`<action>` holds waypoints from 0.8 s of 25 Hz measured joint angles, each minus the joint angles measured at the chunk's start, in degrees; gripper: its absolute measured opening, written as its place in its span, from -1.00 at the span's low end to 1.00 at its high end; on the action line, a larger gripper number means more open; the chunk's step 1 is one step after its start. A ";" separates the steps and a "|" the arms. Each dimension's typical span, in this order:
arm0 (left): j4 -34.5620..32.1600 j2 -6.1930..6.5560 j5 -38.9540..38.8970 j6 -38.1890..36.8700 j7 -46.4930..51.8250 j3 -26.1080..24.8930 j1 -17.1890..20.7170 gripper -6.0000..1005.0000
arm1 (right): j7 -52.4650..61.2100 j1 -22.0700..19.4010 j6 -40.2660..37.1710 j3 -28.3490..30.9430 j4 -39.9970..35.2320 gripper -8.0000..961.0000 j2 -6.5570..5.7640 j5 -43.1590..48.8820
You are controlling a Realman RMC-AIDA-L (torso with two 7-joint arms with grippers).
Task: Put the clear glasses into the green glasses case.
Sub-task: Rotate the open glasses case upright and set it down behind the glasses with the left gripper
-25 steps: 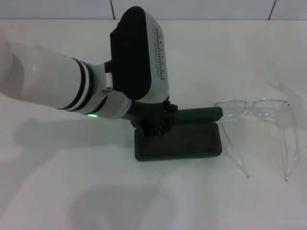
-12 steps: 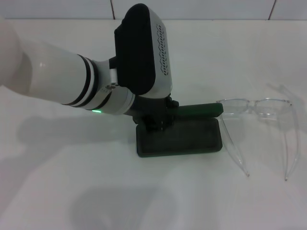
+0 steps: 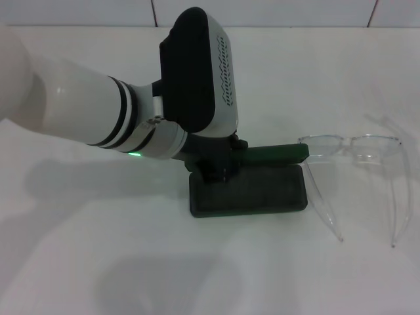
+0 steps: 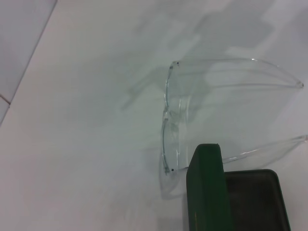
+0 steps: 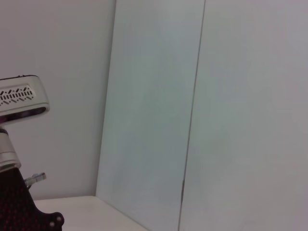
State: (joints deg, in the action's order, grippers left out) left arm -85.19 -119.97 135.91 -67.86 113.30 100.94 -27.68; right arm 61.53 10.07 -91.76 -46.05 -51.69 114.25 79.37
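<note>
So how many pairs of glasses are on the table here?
1: the fully transparent plastic glasses lie unfolded on the white table, just right of the open dark green hard case. The left arm's body could hide something behind it.

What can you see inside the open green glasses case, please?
The green glasses case shows only dark lining; its left end is hidden under the left gripper. The clear glasses lie outside, on the table.

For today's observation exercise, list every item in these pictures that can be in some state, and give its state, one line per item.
glasses case: open, lid raised upright along the far edge, inside empty.
glasses: arms unfolded, resting on the table to the right of the case, not held.
left gripper: at the case's left end by the lid; fingers hidden.
right gripper: not seen.
</note>
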 joint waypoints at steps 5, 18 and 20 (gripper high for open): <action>-0.30 0.00 -0.30 1.34 0.21 0.01 0.41 -0.58 | 0.07 -0.01 0.00 0.00 -0.02 0.81 0.00 0.00; -0.05 0.00 -0.30 1.23 0.26 0.18 0.21 -0.55 | 0.16 -0.15 -1.42 1.65 -0.04 0.81 0.00 -0.01; -0.04 0.01 -0.32 1.02 0.16 0.49 0.18 -0.53 | 0.17 -0.15 -1.49 1.66 -0.08 0.81 0.00 -0.01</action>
State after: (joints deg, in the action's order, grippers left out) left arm -85.24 -119.96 135.59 -66.84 113.46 101.43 -27.50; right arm 61.70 9.93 -93.25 -44.39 -51.76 114.25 79.36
